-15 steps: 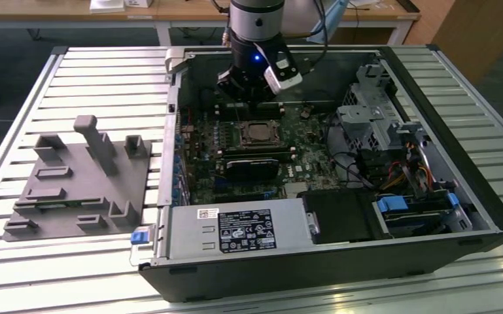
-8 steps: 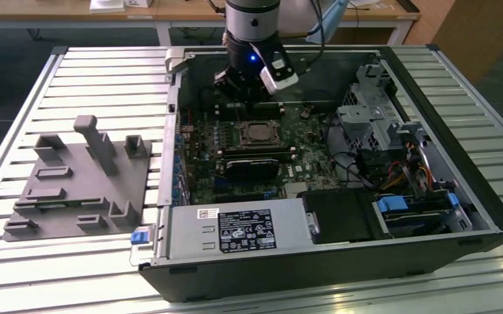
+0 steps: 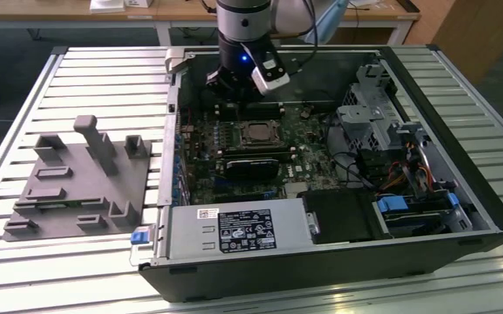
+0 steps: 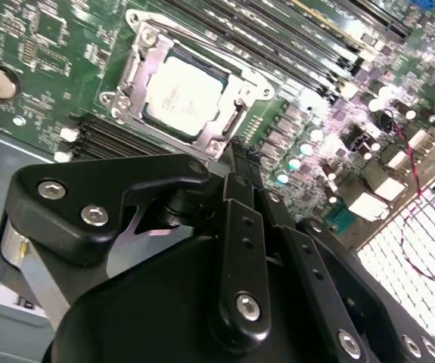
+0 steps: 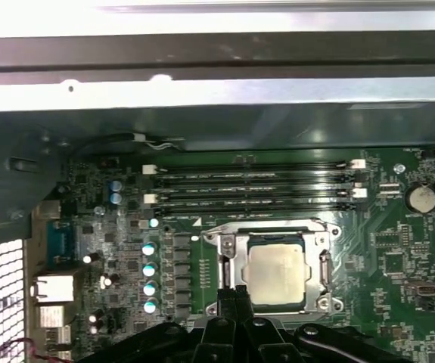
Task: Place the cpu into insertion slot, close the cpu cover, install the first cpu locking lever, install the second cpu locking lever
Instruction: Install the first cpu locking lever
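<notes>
In the first wrist view the cpu (image 5: 278,274) is seated in the insertion slot (image 5: 270,240) at lower centre under the lowered cpu cover (image 5: 228,248), the gripper (image 5: 236,296) is pressed together at its corner, and lever installation, requiring fine alignment, is judged current.

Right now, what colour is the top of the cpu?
The cpu is dull silvery-grey on top; the second wrist view shows it best.
</notes>
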Robot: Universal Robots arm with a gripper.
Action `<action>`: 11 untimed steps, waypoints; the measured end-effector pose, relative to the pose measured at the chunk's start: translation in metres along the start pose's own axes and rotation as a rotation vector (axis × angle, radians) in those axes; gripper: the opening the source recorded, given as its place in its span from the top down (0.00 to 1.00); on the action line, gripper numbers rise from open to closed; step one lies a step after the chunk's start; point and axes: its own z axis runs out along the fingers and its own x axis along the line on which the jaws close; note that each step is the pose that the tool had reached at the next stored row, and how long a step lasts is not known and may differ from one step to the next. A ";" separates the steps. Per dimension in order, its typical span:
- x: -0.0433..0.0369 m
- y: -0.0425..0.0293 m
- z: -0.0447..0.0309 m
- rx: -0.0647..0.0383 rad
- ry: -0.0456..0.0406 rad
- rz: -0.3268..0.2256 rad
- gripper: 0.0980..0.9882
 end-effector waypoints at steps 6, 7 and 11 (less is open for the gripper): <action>0.0120 0.0022 0.0001 0.000 0.0001 0.000 0.99; 0.0139 0.0029 0.0001 0.000 0.0001 0.000 0.99; 0.0203 0.0060 0.0003 0.000 0.0000 0.000 0.99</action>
